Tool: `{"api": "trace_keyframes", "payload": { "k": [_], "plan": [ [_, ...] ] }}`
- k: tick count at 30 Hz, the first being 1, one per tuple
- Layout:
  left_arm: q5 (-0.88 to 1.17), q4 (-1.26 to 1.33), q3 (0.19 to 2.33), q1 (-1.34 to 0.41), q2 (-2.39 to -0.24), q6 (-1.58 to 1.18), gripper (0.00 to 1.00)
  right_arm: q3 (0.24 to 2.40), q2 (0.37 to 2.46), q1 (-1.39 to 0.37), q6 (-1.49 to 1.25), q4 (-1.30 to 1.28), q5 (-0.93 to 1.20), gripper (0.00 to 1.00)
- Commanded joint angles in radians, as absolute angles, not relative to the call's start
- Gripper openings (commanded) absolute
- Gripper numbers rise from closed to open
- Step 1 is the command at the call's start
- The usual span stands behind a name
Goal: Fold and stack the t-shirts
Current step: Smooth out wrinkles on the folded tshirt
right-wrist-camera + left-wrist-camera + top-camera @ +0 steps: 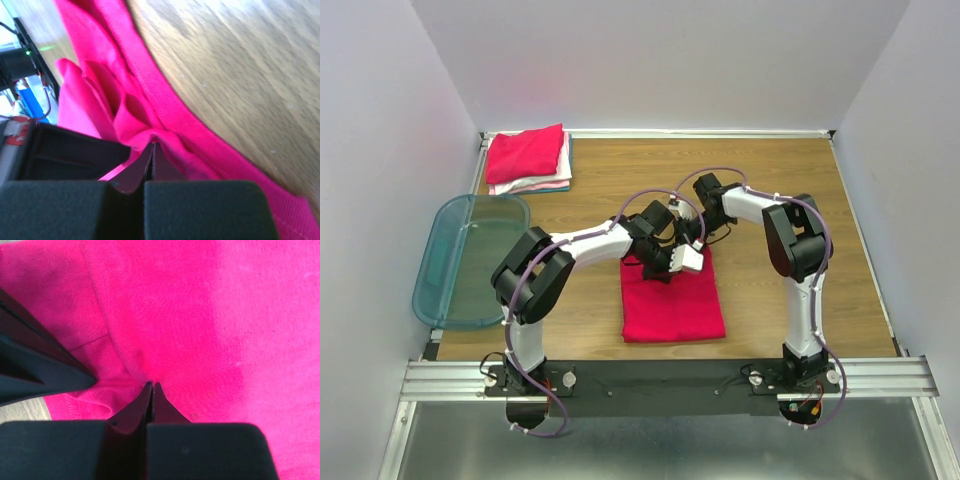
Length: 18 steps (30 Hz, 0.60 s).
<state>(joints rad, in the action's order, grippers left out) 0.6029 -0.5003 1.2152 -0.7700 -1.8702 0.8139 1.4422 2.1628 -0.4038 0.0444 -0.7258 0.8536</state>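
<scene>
Table (770, 190): only the top view is showing us all of it.
Teal bin (450, 290): sitting at the left edge.
Red t-shirt (675, 310): lying mid-table, nearly square; we cannot tell its long axis.
Folded stack (528, 155): resting far-left.
Left gripper (151, 386): closed, pinching shirt cloth.
Right gripper (151, 146): closed, pinching its hem.

You have three things on the wooden table (770, 180). Take the pink t-shirt (672, 305) near its middle as your landmark. The stack of folded t-shirts (528, 160), red on top, lies beyond it to the left. The translucent teal bin (470, 260) sits directly left of it, well apart.
</scene>
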Motion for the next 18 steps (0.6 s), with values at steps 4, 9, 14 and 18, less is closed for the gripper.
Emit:
{"api": "trace_keyframes", "payload": {
  "k": [4, 9, 14, 18],
  "plan": [
    [0.604, -0.508, 1.197, -0.782, -1.807, 0.818, 0.00, 1.540, 2.121, -0.403, 0.100, -0.719, 0.891, 0.02],
    [0.601, -0.505, 1.189, -0.787, -1.792, 0.824, 0.00, 1.586, 2.155, -0.408, 0.118, -0.721, 0.919, 0.03],
    [0.595, -0.514, 1.198, -0.793, -1.787, 0.842, 0.00, 1.591, 2.215, -0.431, 0.147, -0.726, 0.954, 0.02],
    [0.583, -0.528, 1.218, -0.792, -1.782, 0.850, 0.00, 1.552, 2.266, -0.449, 0.192, -0.723, 0.953, 0.02]
  ]
}}
